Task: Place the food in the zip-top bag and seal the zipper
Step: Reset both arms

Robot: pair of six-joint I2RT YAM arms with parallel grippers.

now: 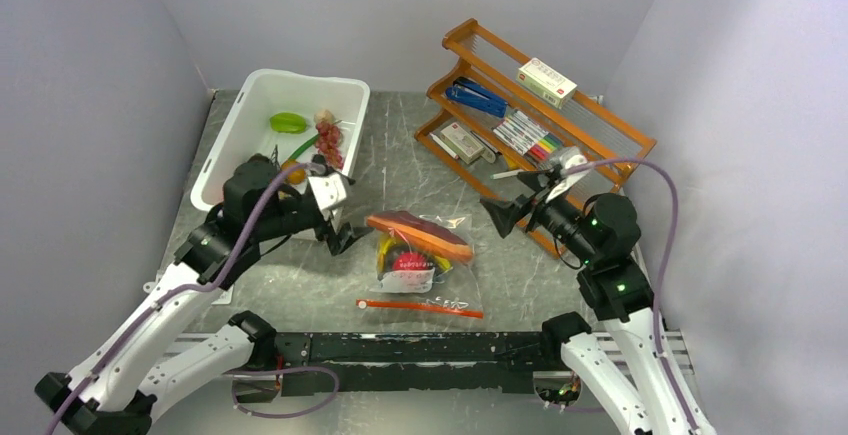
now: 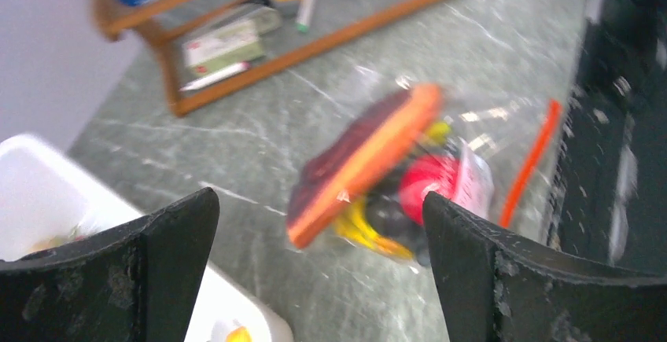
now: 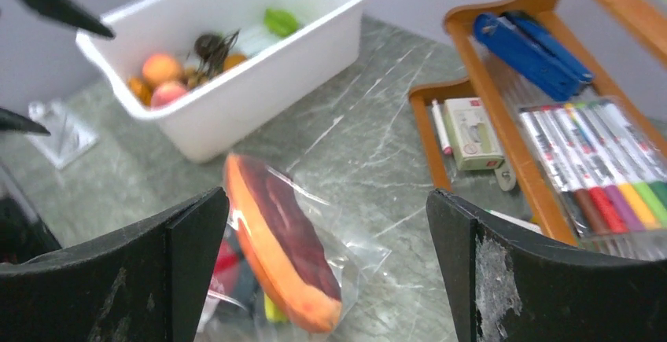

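On table point(image 1: 300, 285), food point(image 1: 420, 237) inside zip-top bag point(image 1: 450, 283)

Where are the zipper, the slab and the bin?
zipper point(image 1: 420, 307), top view, middle of the strip.
slab point(image 1: 420, 235), top view, its middle.
bin point(image 1: 235, 145), top view, left inner wall.

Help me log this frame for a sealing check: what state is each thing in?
zip-top bag: lying flat, food inside.
zipper: one straight strip at the bag's near edge; looks shut, not certain.
slab: inside the bag, atop the other food.
white bin: open-topped, some toy fruit inside.
left gripper: open, holding nothing.
right gripper: open, holding nothing.
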